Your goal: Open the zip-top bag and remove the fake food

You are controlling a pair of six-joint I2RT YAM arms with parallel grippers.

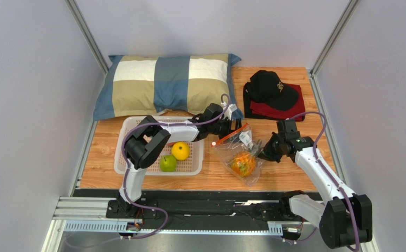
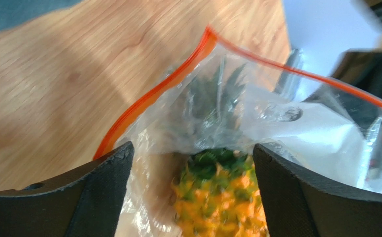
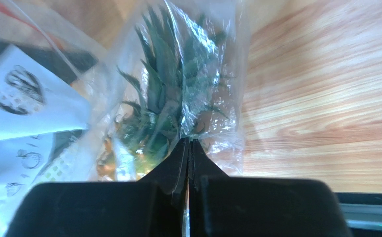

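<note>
The zip-top bag (image 1: pixel 240 148) lies on the wooden table right of the basket, its red-orange zip strip (image 2: pixel 143 101) parted. The small orange pineapple (image 1: pixel 243 164) is inside it, also in the left wrist view (image 2: pixel 220 197). My left gripper (image 1: pixel 235 126) is open at the bag's mouth, its jaws either side of the pineapple (image 2: pixel 193 168). My right gripper (image 1: pixel 265 149) is shut on the bag's clear plastic (image 3: pixel 189 143) at its right edge, next to the green leaves (image 3: pixel 163 84). The yellow-orange citrus (image 1: pixel 180 150) and green apple (image 1: pixel 168 163) lie in the basket. The peach is partly in view there, under my left arm.
The white perforated basket (image 1: pixel 123 157) sits left of the bag. A checked pillow (image 1: pixel 168 84) lies at the back. A black cap (image 1: pixel 271 88) rests on folded red cloth (image 1: pixel 294 109) at the back right. Grey walls close in both sides.
</note>
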